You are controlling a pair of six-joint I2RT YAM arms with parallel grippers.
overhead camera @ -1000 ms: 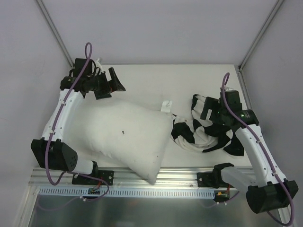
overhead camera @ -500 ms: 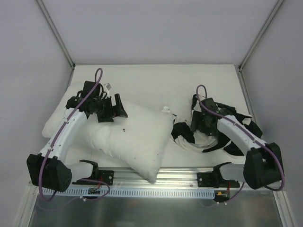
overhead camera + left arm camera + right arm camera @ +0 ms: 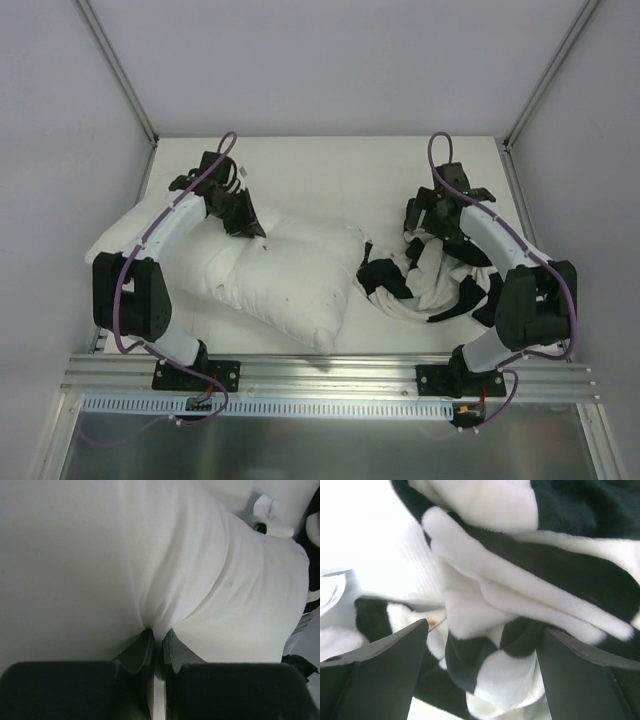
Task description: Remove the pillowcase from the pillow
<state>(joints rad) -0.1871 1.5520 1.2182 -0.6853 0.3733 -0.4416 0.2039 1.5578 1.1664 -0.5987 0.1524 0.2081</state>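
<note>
The plain white pillow (image 3: pixel 285 275) lies left of centre on the table, its small tag (image 3: pixel 352 229) at the far right corner. My left gripper (image 3: pixel 246 218) sits on the pillow's far left part; in the left wrist view it (image 3: pixel 156 639) is shut on a pinched fold of the white pillow (image 3: pixel 215 580). The black-and-white checkered pillowcase (image 3: pixel 440 285) lies crumpled in a heap to the right, touching the pillow's right end. My right gripper (image 3: pixel 436 215) hovers over the heap's far side, open, with a fold of pillowcase (image 3: pixel 515 630) between its spread fingers (image 3: pixel 395 665).
The white table (image 3: pixel 330 165) ends at a metal rail (image 3: pixel 330 385) along the near edge. Slanted frame posts (image 3: pixel 118 70) rise at the far corners, and grey walls close in on both sides.
My left arm came down onto the pillow and its gripper shut on the fabric, denting the pillow. My right arm swung to the far side of the pillowcase heap, gripper still open.
</note>
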